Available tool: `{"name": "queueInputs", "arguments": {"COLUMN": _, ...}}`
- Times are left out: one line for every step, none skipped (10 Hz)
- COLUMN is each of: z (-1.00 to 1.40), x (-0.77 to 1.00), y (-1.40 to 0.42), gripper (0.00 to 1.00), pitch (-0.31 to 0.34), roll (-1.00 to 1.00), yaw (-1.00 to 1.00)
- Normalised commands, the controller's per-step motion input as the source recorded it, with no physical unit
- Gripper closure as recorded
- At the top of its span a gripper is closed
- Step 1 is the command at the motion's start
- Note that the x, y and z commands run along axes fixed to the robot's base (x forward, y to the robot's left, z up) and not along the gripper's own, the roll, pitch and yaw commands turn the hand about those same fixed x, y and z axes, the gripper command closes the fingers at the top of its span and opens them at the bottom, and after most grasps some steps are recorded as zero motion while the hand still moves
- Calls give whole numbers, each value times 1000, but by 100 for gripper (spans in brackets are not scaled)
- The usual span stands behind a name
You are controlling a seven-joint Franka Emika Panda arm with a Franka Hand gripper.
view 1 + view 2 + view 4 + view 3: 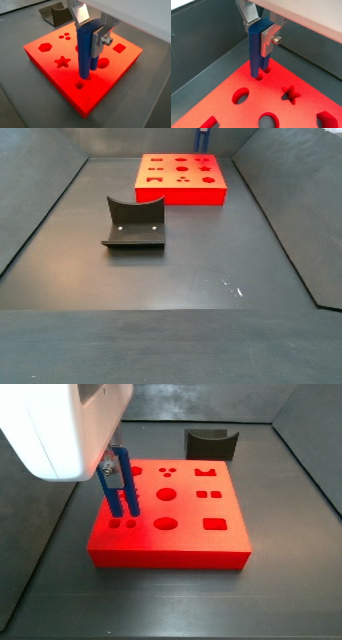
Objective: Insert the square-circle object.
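Observation:
The square-circle object (86,50) is a tall bright-blue two-prong peg. My gripper (91,31) is shut on its upper part and holds it upright over the red block (63,75). In a wrist view (258,50) the prong tips hover just above the block's top at a pair of small holes near its edge. In a side view the peg (120,492) stands at the block's (187,534) left front corner, under the gripper (110,469). In a side view the peg (203,140) shows only at the far edge, above the block (181,190).
The red block has several shaped holes, among them a star (62,62) and a hexagon (45,47). The dark grey fixture (134,223) stands on the floor apart from the block; it also shows behind the block (210,444). Dark walls (204,45) ring the floor.

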Motion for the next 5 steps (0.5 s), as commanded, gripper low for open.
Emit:
{"name": "queueInputs", "arguments": {"z": -146, "x": -60, "y": 0, "gripper": 100, "pitch": 1, "roll": 90, "yaw": -43}}
{"name": "queueInputs", "arguments": {"z": -174, "x": -29, "y": 0, "gripper": 100, "pitch": 23, "roll": 144, "yaw": 0}}
{"name": "queueInputs", "arguments": {"z": -209, "x": -43, "y": -17, "gripper": 100, "pitch": 43, "roll": 181, "yaw": -3}}
{"name": "queueInputs", "arguments": {"z": -229, "x": -26, "y": -63, "gripper": 100, "pitch": 44, "roll": 200, "yaw": -14}}
{"name": "queueInputs", "arguments": {"z": -237, "x": 0, "y": -91, "gripper": 100, "pitch": 43, "roll": 199, "yaw": -31}}
